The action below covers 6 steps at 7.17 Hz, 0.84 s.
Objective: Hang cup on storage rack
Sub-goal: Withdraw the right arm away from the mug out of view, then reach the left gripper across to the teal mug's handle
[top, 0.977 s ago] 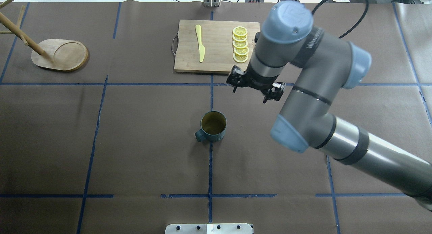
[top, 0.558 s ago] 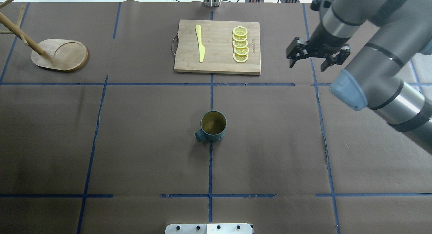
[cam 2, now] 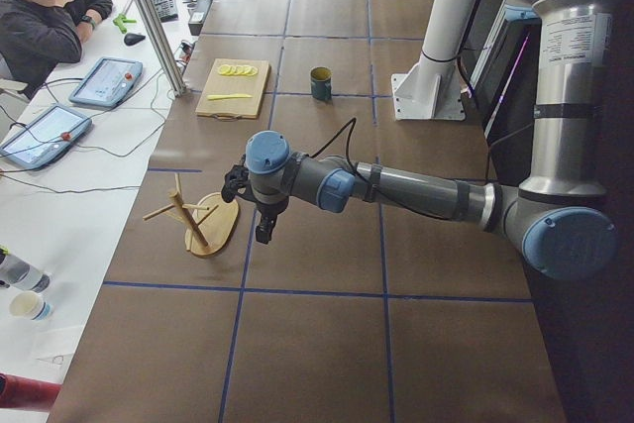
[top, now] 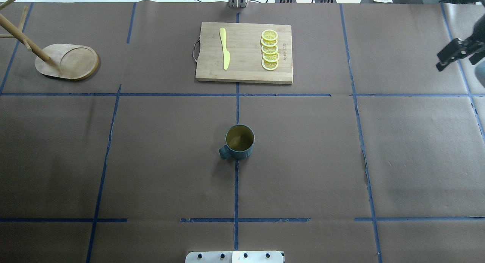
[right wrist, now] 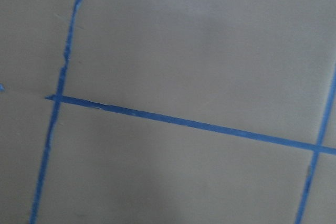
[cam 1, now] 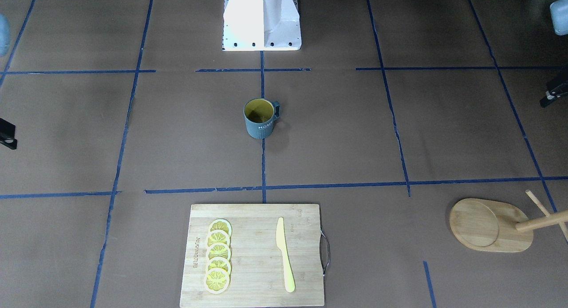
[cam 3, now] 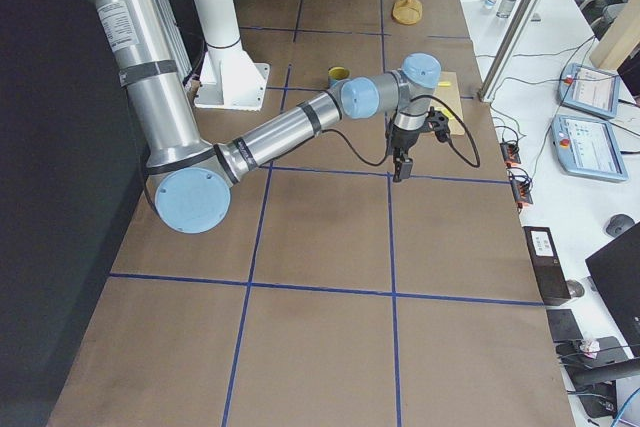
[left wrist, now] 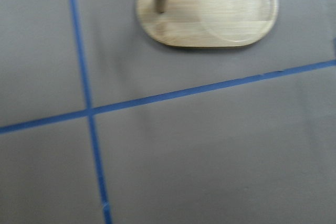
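The dark teal cup (top: 239, 141) stands upright on the table's middle, handle toward the left of the overhead view; its "HOME" lettering shows in the front view (cam 1: 259, 119). The wooden storage rack (top: 68, 62) stands at the far left; its base fills the top of the left wrist view (left wrist: 207, 11). My right gripper (top: 458, 60) is open and empty at the far right edge, well away from the cup. My left gripper (cam 2: 260, 225) hangs just beside the rack on the robot's side; only a bit of it shows at the front view's edge (cam 1: 554, 92), but it is open and empty.
A wooden cutting board (top: 246, 66) at the back middle holds a yellow knife (top: 224, 49) and several lemon slices (top: 269, 50). The robot's white base plate (top: 235, 256) is at the near edge. A person (cam 2: 40, 7) sits at a side desk.
My right arm has swung from over the table beside the cutting board out to the far right edge, gripper still open. The cup and rack have not moved.
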### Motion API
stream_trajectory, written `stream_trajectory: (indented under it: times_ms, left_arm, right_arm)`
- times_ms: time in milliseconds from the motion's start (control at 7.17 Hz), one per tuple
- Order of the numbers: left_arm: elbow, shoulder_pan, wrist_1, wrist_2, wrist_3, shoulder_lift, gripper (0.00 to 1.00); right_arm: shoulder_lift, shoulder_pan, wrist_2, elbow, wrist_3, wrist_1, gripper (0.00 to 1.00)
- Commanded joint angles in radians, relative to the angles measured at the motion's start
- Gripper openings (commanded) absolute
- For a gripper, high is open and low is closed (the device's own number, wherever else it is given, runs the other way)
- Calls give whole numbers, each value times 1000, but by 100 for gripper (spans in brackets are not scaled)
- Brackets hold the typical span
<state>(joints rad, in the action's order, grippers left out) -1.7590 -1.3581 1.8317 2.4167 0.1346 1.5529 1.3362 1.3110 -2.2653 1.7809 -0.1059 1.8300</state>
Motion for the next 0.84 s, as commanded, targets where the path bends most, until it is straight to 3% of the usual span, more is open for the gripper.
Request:
stream_trajectory:
  times_ms: [0, 140, 419, 558, 698]
  left_arm:
    - [7, 120, 210, -4, 17, 45, 100]
    - [10, 196, 297, -4, 75, 71, 100]
    - [7, 311, 441, -16, 190, 136, 100]
    - [4, 365, 527, -72, 276, 156, 100]
    - [13, 460, 623, -199, 337, 182, 100]
  right_arm:
    - [165, 156, -5, 2, 315, -3, 100]
    - [240, 192, 3, 3, 397, -18, 100]
    - [326, 205, 3, 6, 391, -78, 100]
    - [374, 206, 1, 20, 353, -144, 100]
    - [405, 205, 0, 29, 301, -187, 100]
